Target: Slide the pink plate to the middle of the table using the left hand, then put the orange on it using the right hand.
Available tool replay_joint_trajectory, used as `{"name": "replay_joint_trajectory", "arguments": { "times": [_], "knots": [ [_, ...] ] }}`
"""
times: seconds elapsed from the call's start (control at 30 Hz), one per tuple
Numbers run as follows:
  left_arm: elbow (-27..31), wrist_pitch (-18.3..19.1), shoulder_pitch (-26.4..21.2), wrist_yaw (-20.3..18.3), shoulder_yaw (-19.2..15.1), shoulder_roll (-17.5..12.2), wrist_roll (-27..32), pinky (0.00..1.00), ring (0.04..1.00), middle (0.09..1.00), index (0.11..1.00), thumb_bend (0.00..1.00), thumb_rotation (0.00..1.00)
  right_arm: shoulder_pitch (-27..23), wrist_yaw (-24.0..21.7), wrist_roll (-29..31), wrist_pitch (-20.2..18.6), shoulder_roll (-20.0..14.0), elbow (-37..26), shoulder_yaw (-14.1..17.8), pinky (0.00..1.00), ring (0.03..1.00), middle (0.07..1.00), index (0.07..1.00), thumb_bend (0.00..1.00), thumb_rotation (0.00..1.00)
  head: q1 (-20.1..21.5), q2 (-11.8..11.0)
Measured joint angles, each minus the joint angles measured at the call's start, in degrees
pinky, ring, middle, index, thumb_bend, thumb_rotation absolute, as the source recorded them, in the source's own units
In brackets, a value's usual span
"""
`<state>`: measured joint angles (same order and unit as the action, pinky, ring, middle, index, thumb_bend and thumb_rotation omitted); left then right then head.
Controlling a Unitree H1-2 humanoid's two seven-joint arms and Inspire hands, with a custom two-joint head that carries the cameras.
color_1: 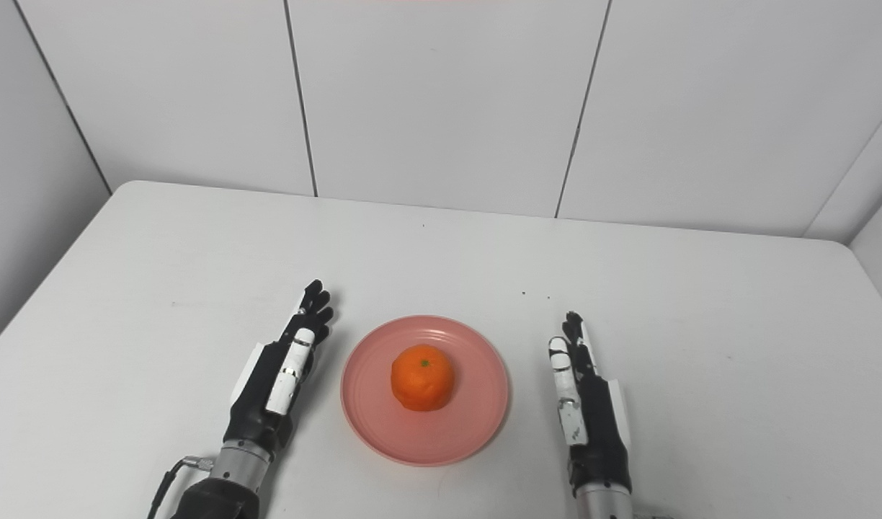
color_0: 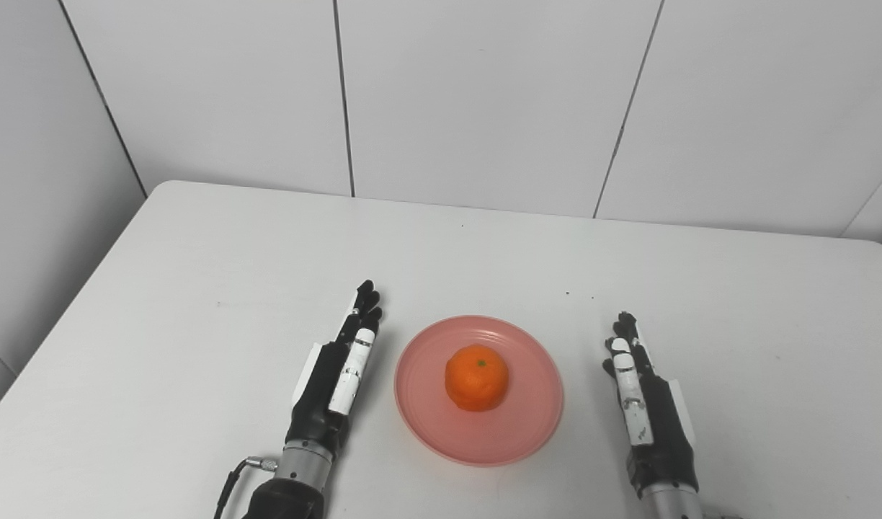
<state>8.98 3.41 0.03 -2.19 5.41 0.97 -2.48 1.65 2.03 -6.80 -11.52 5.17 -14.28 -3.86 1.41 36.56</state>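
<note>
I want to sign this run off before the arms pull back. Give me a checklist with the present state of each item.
1. Orange sits on the pink plate: ok, near its middle.
2. Plate near the middle of the table, side to side: ok; it lies toward the near edge.
3. Left robot hand holds nothing, fingers straight: ok.
4. Right robot hand holds nothing, fingers straight: ok.
5. Both hands apart from the plate: ok, one on each side with bare table between.
6. Orange settled and not rolling: cannot tell from one moment.
</note>
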Motion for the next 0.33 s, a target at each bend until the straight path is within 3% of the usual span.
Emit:
{"name": "replay_joint_trajectory", "arguments": {
  "times": [0.33],
  "knots": [
    [0.0, 0.1, 0.0, 0.0, 0.0, 0.0, -0.2, 0.99, 0.982, 0.993, 0.986, 0.42, 1.00, 0.0, 0.0, 0.0, 0.1, 0.0, 0.0, 0.0, 0.93, 0.955, 0.976, 0.974, 0.16, 1.00, 0.0, 0.0]
  ]
}}
